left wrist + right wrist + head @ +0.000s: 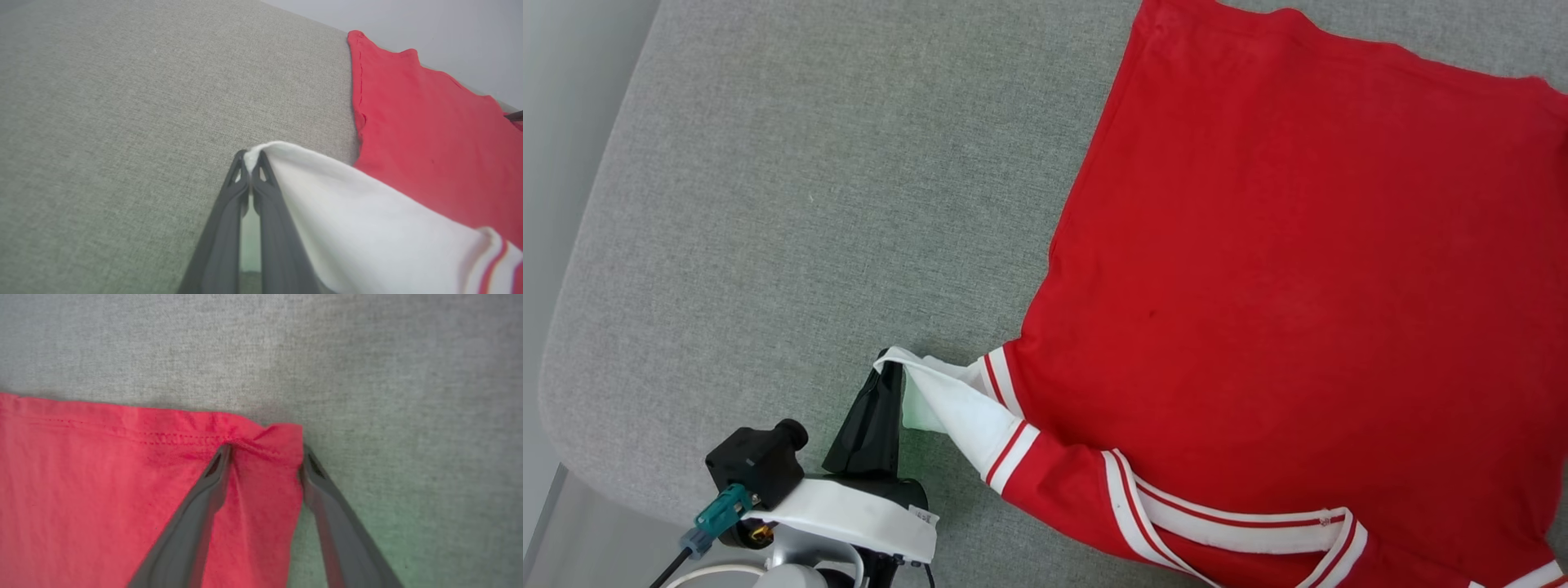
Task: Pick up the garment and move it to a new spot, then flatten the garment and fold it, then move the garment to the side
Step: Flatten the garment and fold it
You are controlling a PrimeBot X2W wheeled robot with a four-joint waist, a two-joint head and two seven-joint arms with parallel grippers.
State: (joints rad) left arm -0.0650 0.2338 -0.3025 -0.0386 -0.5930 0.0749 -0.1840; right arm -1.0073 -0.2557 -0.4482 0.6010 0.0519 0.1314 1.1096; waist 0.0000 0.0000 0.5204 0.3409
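The garment (1282, 278), a red T-shirt with white sleeves and red-white striped trim, lies spread on the grey cushion, plain red side up; its lettering is hidden. My left gripper (888, 365) is shut on the tip of a white sleeve (964, 412), lifting it at the shirt's lower left. The left wrist view shows that gripper (251, 157) pinching the white cloth (367, 228). In the right wrist view my right gripper (265, 451) stands open, its fingers astride the bunched corner of the red hem (269, 437), one on the cloth and one at its edge.
The grey fabric surface (809, 204) stretches wide to the left of the shirt. Its rounded edge (556, 392) drops off at the left and lower left, with pale floor beyond. A pale wall (429, 24) lies past the shirt's far end.
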